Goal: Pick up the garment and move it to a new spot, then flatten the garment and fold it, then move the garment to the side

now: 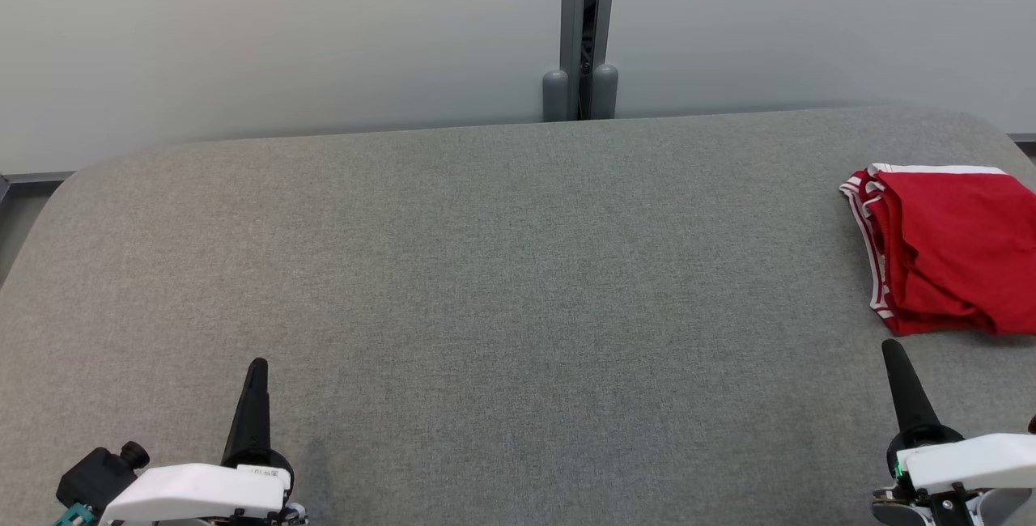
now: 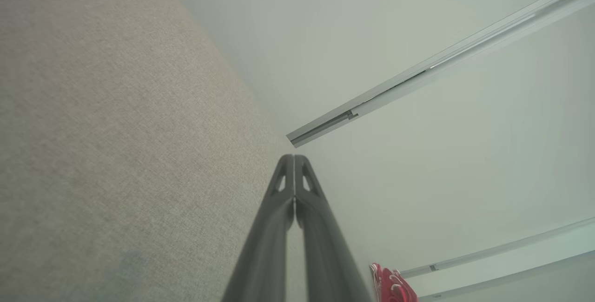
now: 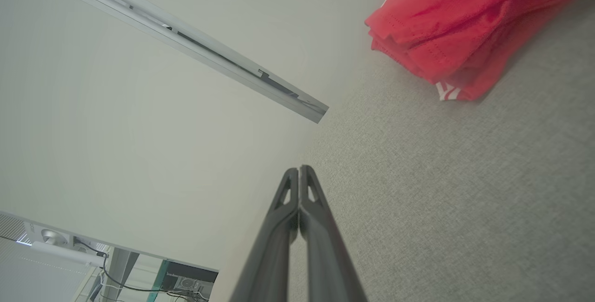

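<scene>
Head view: I see the red garment (image 1: 947,247), folded into a white-trimmed bundle, lying on the grey table (image 1: 486,267) at its right edge. My left pincer (image 1: 257,366) sits over the table's near left part. My right pincer (image 1: 892,346) is over its near right part, just short of the garment and apart from it. Both are clenched on nothing.

Left wrist view: the left fingers (image 2: 274,218) press together above the table, and the garment is a red scrap at the table's far end.

Right wrist view: the right fingers (image 3: 277,227) meet tip to tip over the table, with the garment lying on it ahead, untouched.
</scene>
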Robot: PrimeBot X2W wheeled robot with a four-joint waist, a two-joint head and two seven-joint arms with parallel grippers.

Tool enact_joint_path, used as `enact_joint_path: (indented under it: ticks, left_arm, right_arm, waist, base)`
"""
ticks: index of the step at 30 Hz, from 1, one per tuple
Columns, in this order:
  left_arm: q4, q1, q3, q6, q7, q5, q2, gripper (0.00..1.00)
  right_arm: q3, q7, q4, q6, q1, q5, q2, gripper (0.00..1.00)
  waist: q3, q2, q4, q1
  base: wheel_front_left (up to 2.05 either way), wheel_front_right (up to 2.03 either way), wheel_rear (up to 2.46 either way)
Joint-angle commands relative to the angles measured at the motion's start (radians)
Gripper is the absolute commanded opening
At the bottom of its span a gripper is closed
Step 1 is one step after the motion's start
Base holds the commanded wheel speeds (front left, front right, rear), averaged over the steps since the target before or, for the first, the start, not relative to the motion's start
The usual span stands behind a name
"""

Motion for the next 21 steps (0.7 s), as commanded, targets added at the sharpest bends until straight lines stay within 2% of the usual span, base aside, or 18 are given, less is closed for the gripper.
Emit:
enact_joint_path:
  ticks: [1,21]
  left_arm:
    - [-0.013,-0.029,0.008,-0.008,0.006,-0.03,0.009,0.0]
    - [-0.021,-0.04,0.028,-0.026,0.045,-0.219,0.012,0.0]
  right_arm:
    - [-0.008,0.009,-0.003,0.0,-0.021,0.033,-0.013,0.0]
    - [-0.02,0.052,0.006,0.0,-0.034,0.241,-0.027,0.0]
  waist:
    - [0.0,0.0,0.0,0.0]
    - [-0.005,0.0,0.004,0.0]
  base:
    - [0.0,0.0,0.0]
    - [0.0,0.0,0.0]
